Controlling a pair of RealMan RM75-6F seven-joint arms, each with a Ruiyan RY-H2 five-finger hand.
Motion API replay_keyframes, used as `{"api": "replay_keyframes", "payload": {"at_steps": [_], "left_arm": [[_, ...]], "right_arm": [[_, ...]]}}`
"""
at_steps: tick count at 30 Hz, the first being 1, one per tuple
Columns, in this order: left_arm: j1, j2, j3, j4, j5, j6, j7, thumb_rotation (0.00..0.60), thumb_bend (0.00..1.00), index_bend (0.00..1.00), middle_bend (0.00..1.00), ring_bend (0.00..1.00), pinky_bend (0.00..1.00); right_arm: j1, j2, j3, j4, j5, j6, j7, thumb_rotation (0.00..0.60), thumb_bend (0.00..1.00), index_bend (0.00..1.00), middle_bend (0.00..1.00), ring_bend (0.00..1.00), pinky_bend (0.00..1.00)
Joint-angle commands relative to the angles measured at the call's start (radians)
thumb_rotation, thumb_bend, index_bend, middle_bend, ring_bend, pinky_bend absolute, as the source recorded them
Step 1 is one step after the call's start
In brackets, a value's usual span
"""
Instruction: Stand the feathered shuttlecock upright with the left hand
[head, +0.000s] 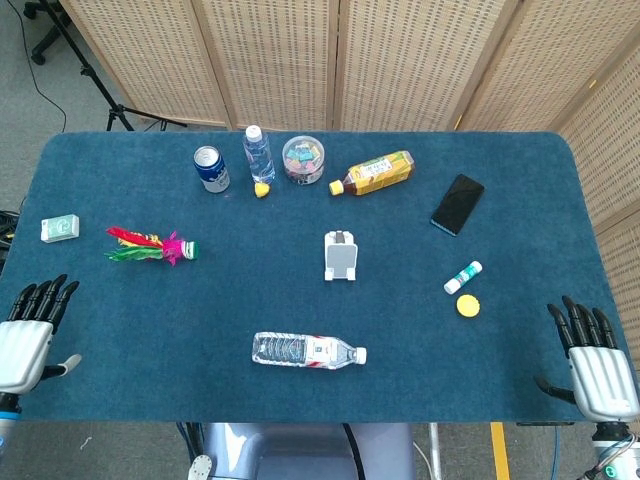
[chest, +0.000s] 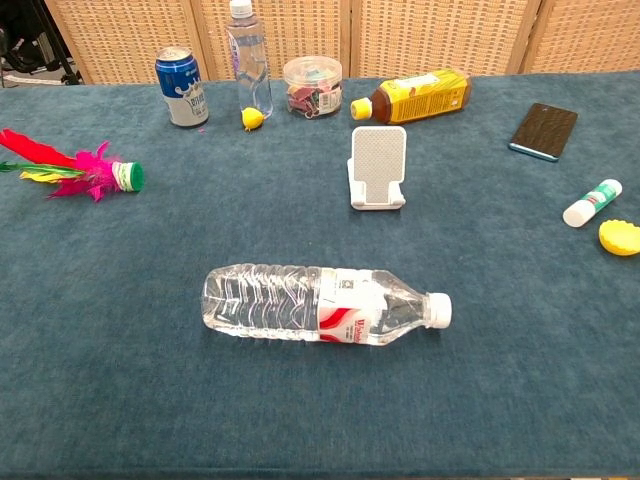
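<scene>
The feathered shuttlecock (head: 152, 246) lies on its side on the table (head: 240, 300), toward 1 o'clock of the left hand (head: 28, 335) and well apart. That hand is held above the table's edge, fingers apart and apparently straight, holding nothing.

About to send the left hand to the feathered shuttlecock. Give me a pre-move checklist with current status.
1. Shuttlecock located, lying on its side, green base toward table centre: ok.
2. Left hand holds nothing, fingers apart, at the near table edge: ok.
3. Bare cloth between left hand and shuttlecock: ok.
4. Small green-and-white box lies left of the feathers, apart from them: ok.
5. Right hand parked at the near right corner, holds nothing: ok.
6. Base flat enough to stand on: cannot tell.
</scene>
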Motion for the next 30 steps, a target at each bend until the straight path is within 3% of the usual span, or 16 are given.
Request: {"api": "replay_keyframes", "payload": {"at_steps": [1, 8, 14, 19, 30], "left_arm": [[-0.009, -0.003, -0.013, 0.002, -0.014, -0.007, -0.006, 0.6, 0.12, 0.0, 0.0, 0.0, 0.0], [-0.094, 0.022, -0.098, -0.003, -0.113, -0.101, -0.007, 0.6, 0.14, 0.13, 0.0, 0.0, 0.0], [-0.206, 0.049, -0.189, 0.021, -0.298, -0.273, -0.018, 0.6, 0.18, 0.27, 0.0, 0.0, 0.0], [-0.313, 0.054, -0.248, 0.091, -0.496, -0.445, -0.008, 0.6, 0.23, 0.29, 0.0, 0.0, 0.0], [-0.48, -0.038, -0.262, 0.294, -0.761, -0.588, 0.122, 0.6, 0.3, 0.33, 0.0, 0.0, 0.0]], "right_arm": [[-0.002, 0.001, 0.0, 0.0, 0.001, 0.002, 0.002, 0.6, 0.0, 0.0, 0.0, 0.0, 0.0], [-0.007, 0.007, -0.002, -0.005, -0.012, 0.016, 0.011, 0.6, 0.0, 0.0, 0.0, 0.0, 0.0], [-0.007, 0.008, -0.002, -0.004, -0.011, 0.014, 0.015, 0.6, 0.0, 0.0, 0.0, 0.0, 0.0], [-0.004, 0.007, -0.002, -0.003, -0.009, 0.005, 0.015, 0.6, 0.0, 0.0, 0.0, 0.0, 0.0], [-0.002, 0.007, 0.004, 0.002, 0.001, 0.002, 0.021, 0.6, 0.0, 0.0, 0.0, 0.0, 0.0]]}}
